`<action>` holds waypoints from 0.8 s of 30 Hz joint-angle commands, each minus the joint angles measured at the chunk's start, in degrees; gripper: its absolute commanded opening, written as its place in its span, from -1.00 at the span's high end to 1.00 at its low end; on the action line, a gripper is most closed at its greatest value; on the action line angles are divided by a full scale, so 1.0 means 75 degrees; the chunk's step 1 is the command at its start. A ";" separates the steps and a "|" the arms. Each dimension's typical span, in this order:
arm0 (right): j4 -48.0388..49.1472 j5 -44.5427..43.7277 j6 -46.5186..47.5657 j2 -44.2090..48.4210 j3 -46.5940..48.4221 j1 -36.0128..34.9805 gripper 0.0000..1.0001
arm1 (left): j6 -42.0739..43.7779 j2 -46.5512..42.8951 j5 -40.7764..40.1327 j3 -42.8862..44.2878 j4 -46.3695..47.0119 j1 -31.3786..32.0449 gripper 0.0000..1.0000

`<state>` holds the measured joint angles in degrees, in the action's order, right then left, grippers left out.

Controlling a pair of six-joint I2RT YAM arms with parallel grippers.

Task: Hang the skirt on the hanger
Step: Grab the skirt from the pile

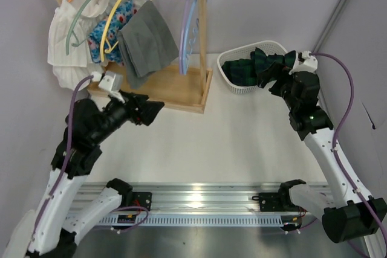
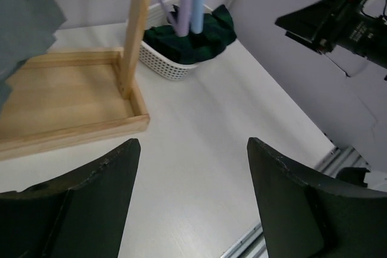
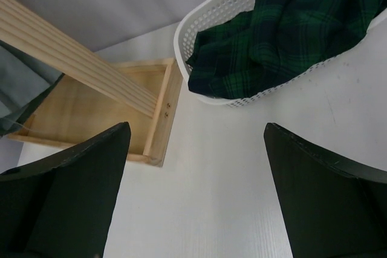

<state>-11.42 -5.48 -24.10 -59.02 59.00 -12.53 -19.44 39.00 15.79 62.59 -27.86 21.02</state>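
A dark green plaid skirt [image 1: 245, 69] lies bunched in a white basket [image 1: 231, 83] at the back right; it also shows in the right wrist view [image 3: 284, 34] and the left wrist view [image 2: 199, 35]. An empty light blue hanger [image 1: 188, 28] hangs at the right end of the wooden rack [image 1: 202, 28]. My left gripper [image 1: 156, 109] is open and empty, held above the table beside the rack's base. My right gripper [image 1: 264, 77] is open and empty, held high above the table in front of the basket.
The rack's wooden base tray [image 1: 181, 92] sits at the back left. On its rail hang a white garment [image 1: 66, 40], a floral piece [image 1: 115, 25] and a grey garment [image 1: 148, 40] on several coloured hangers. A metal rail [image 1: 199, 200] runs along the near edge.
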 commanded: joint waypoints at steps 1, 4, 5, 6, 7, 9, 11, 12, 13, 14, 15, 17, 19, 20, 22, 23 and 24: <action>0.0046 0.0132 0.0225 -0.0017 0.0324 0.0089 -0.99 | 0.0201 0.1008 -0.1541 0.0991 0.0094 0.1005 -0.53; 0.0023 0.0203 0.0143 0.0135 0.0243 0.0113 -0.99 | 0.0307 0.1817 -0.2209 0.2091 0.0069 0.1135 -0.34; -0.0024 0.0214 0.0143 0.0182 0.0231 0.0113 -0.99 | 0.0411 0.1981 -0.2431 0.2294 0.0093 0.1135 -0.35; -0.0059 0.0214 0.0119 0.0240 0.0196 0.0124 -0.99 | 0.0552 0.2331 -0.2770 0.2516 0.0128 0.1135 -0.37; -0.0152 0.0214 0.0084 0.0299 0.0161 0.0113 -0.98 | 0.0634 0.2520 -0.2866 0.2739 0.0140 0.1135 -0.37; -0.0258 0.0203 0.0061 0.0498 0.0090 0.0125 -0.99 | 0.0822 0.2919 -0.2914 0.3618 0.0140 0.1135 -0.37; -0.0434 0.0144 0.0037 0.0720 -0.0038 0.0124 -0.99 | 0.0858 0.3516 -0.2774 0.4331 0.0128 0.1124 -0.35; -0.0504 0.0086 0.0037 0.0803 -0.0074 0.0148 -0.99 | 0.0835 0.3715 -0.2727 0.4485 0.0093 0.1124 -0.34; -0.0644 0.0039 0.0014 0.0862 -0.0144 0.0148 -0.99 | 0.0834 0.3915 -0.2680 0.4812 0.0070 0.1124 -0.33; -0.0715 -0.0031 0.0014 0.1013 -0.0168 0.0159 -0.99 | 0.0846 0.4242 -0.2668 0.4943 -0.0023 0.1135 -0.32; -0.0774 -0.0055 0.0002 0.1061 -0.0191 0.0148 -0.99 | 0.0811 0.4396 -0.2714 0.5339 -0.0059 0.1124 -0.31; -0.0914 -0.0090 0.0025 0.1178 -0.0273 0.0171 -0.99 | 0.0834 0.4759 -0.2738 0.5517 -0.0071 0.1124 -0.31; -0.1031 -0.0090 0.0014 0.1319 -0.0320 0.0183 -0.99 | 0.0858 0.4994 -0.2785 0.5869 -0.0106 0.1135 -0.29; -0.1067 -0.0090 0.0002 0.1366 -0.0355 0.0183 -0.99 | 0.0858 0.5250 -0.2866 0.5951 -0.0141 0.1135 -0.25; -0.1137 -0.0067 0.0002 0.1459 -0.0379 0.0195 -0.99 | 0.0905 0.5474 -0.2774 0.6291 -0.0188 0.1124 -0.25; -0.1161 -0.0044 0.0014 0.1483 -0.0414 0.0195 -0.99 | 0.0870 0.5673 -0.2727 0.6431 -0.0211 0.1124 -0.24; -0.1184 -0.0032 0.0014 0.1506 -0.0437 0.0195 -0.98 | 0.0881 0.5767 -0.2657 0.6467 -0.0212 0.1124 -0.24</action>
<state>-19.22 -5.34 -23.94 -48.77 56.23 -11.38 -14.31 80.18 -4.36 107.61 -29.02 29.15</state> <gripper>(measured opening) 0.992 0.623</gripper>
